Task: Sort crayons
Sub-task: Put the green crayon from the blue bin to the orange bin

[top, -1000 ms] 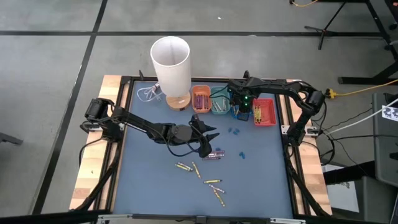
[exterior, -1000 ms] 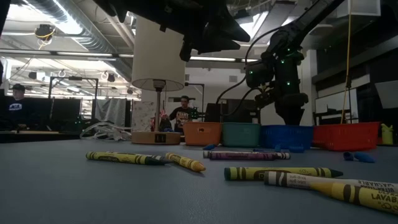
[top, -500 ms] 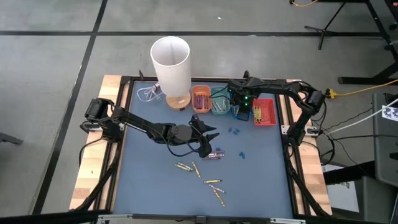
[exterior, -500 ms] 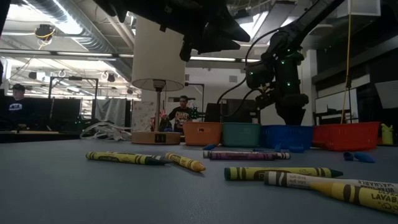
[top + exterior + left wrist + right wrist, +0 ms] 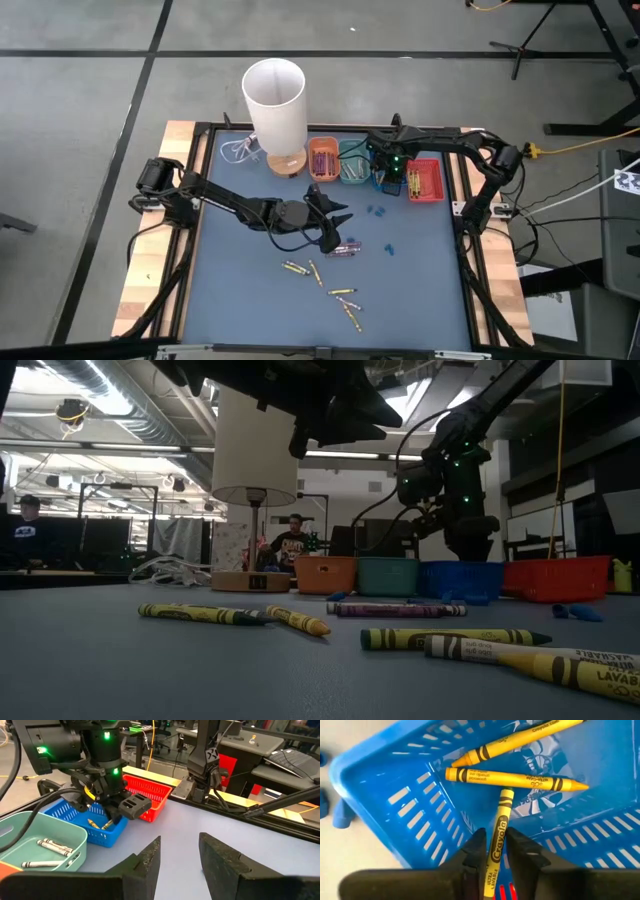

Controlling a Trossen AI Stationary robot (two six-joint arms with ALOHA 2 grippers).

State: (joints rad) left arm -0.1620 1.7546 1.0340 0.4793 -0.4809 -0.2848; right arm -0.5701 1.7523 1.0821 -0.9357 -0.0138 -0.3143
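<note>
The crayons are light, stiff little sticks with paper wrappers, so they should grip well but roll easily on the table and could snap under a hard squeeze; taking one across its middle, square to its length, looks safest

Loose ones lie on the mat: purple ones near the centre, yellow ones toward the front, more yellows nearer the front edge. Small blue bits sit apart from them and are no part of the job

The right pincer hangs over the blue tray with a yellow crayon lying between its fingers, one end beside two yellows already lying inside. The fingers sit close on both sides of it, but whether they grip or have let go I cannot tell. The tray walls are close, so the lift out should go straight up

The left pincer hovers over the middle of the table, jaws apart and empty, just beside the purple crayons

Trays stand in a row at the back: orange, teal, blue, red; the teal one holds pale crayons. A lamp stands at the row's left end and would crowd a reach to the orange tray. The centre and front of the mat give open room
</note>
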